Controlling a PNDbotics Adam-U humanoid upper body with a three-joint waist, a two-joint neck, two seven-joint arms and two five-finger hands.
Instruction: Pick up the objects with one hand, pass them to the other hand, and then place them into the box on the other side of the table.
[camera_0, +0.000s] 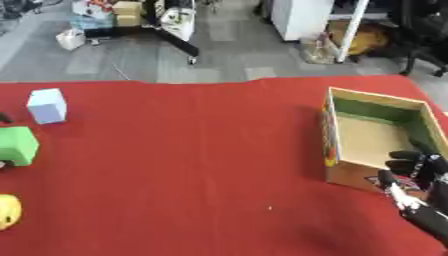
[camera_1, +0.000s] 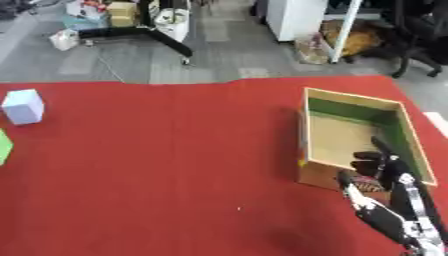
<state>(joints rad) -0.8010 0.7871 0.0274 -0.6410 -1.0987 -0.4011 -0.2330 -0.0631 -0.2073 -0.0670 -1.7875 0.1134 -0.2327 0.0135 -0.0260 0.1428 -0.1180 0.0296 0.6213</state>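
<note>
Left eye view: box (camera_0: 378, 131) holds nothing visible; right hand (camera_1: 378, 169) at near wall, fingers spread, grasping nothing.

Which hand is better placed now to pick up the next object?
Left, probably. The white cube, green block and yellow object lie at the table's left edge, while the right hand is by the box, far from them.

right robot hand (camera_1: 378, 172) over box (camera_1: 308, 131) near wall | white cube (camera_1: 23, 106) far-left
</note>
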